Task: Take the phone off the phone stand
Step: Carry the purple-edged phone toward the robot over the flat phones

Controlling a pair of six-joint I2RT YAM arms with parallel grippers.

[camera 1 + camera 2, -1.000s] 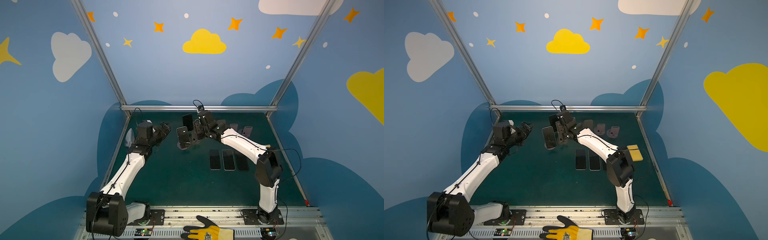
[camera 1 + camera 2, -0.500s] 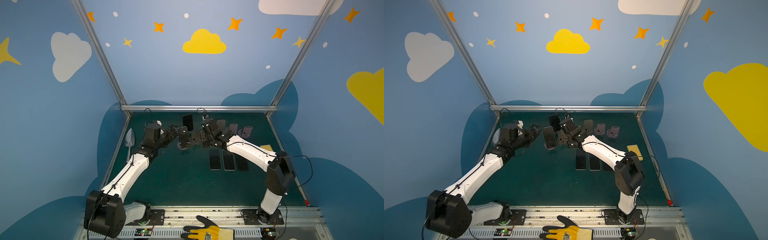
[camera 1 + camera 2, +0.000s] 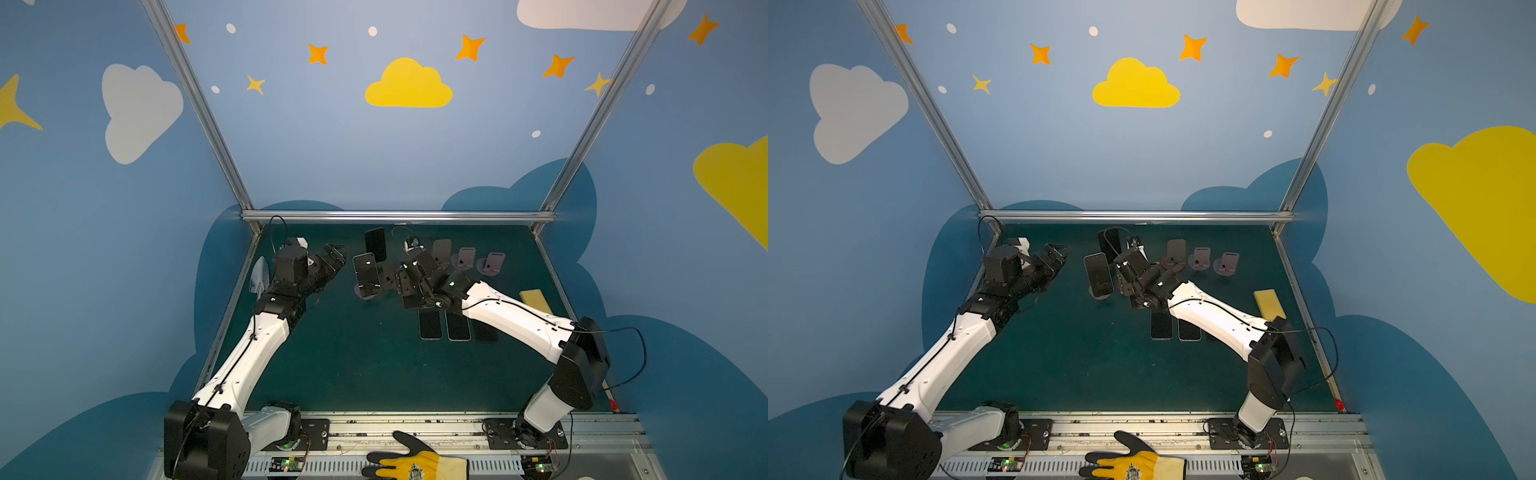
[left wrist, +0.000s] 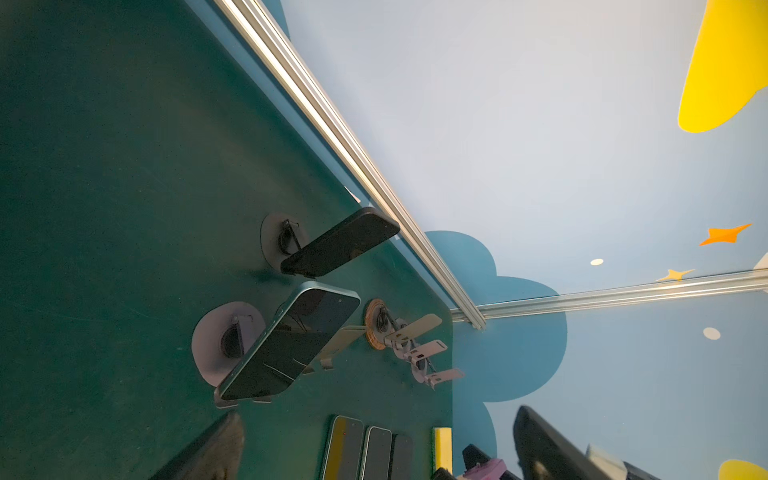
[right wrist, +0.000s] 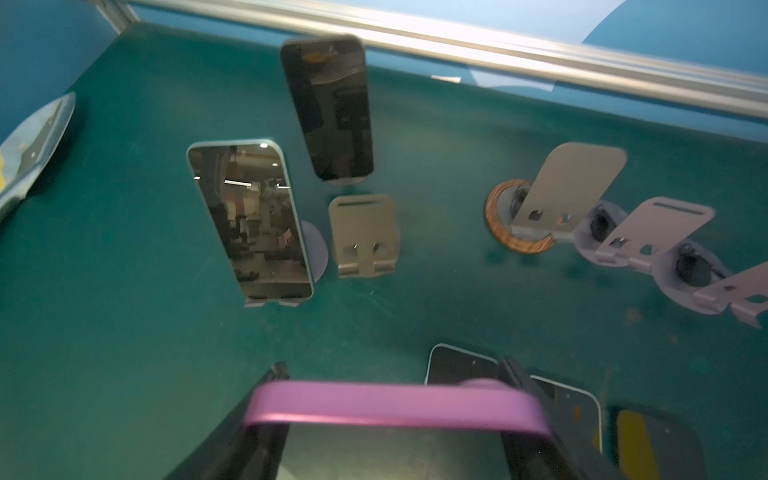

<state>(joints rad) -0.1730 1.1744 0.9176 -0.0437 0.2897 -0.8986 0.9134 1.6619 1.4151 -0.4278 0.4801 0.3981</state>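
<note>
The left arm (image 3: 257, 353) is slanting up from its base toward the far left, with its wrist bending inward so that the left gripper (image 3: 334, 254) is pointing toward the middle. Its jaws are standing wide apart with nothing between them, and both fingers are showing blurred in the left wrist view. The right arm (image 3: 515, 322) is folding at a raised elbow, with its forearm angling forward and across toward the centre. The right gripper (image 3: 409, 289) is hanging in the air — its jaws are clamping a purple phone (image 5: 395, 405) across its width.
</note>
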